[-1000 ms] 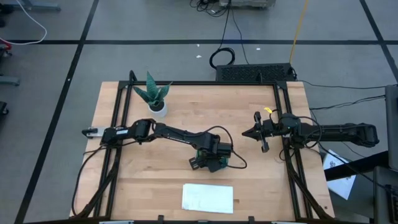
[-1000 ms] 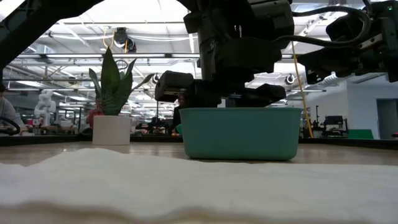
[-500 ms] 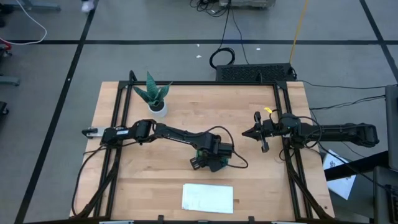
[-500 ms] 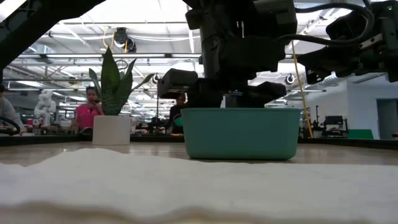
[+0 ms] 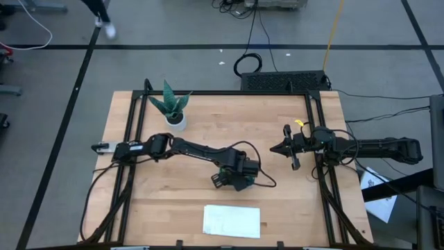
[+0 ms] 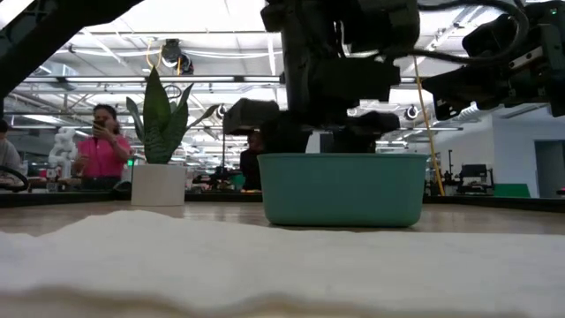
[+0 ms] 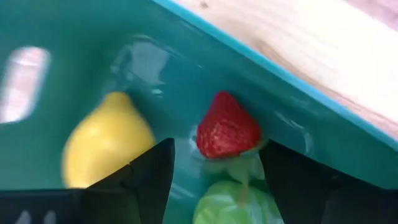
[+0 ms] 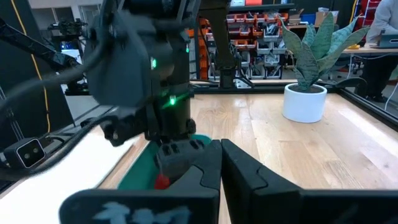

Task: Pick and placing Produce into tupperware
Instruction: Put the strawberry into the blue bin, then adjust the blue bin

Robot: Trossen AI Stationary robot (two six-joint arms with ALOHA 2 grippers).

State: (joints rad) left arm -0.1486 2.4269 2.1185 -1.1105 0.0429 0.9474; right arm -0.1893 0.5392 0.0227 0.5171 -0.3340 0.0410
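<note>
The teal tupperware tub [image 6: 340, 190] stands on the table's near middle, mostly hidden under my left gripper [image 5: 236, 179] in the high view. In the left wrist view a yellow lemon [image 7: 106, 140], a red strawberry [image 7: 227, 130] and a light green round piece [image 7: 233, 205] lie on the tub's floor against its wall [image 7: 249, 74]. My left gripper [image 7: 214, 162] is open and points down into the tub, its fingers either side of the green piece with a gap showing. My right gripper [image 5: 275, 148] hangs shut over the table's right part, away from the tub.
A spiky potted plant in a white pot [image 5: 172, 107] stands near the far left corner. A flat white sheet [image 5: 232, 220] lies by the near edge, in front of the tub. Black frame rails run along the table's left and right sides. People move in the room behind.
My left gripper has risen a little, its fingers still inside the tub. The tub and my right arm have kept still. A person in pink has walked into view behind the plant.
</note>
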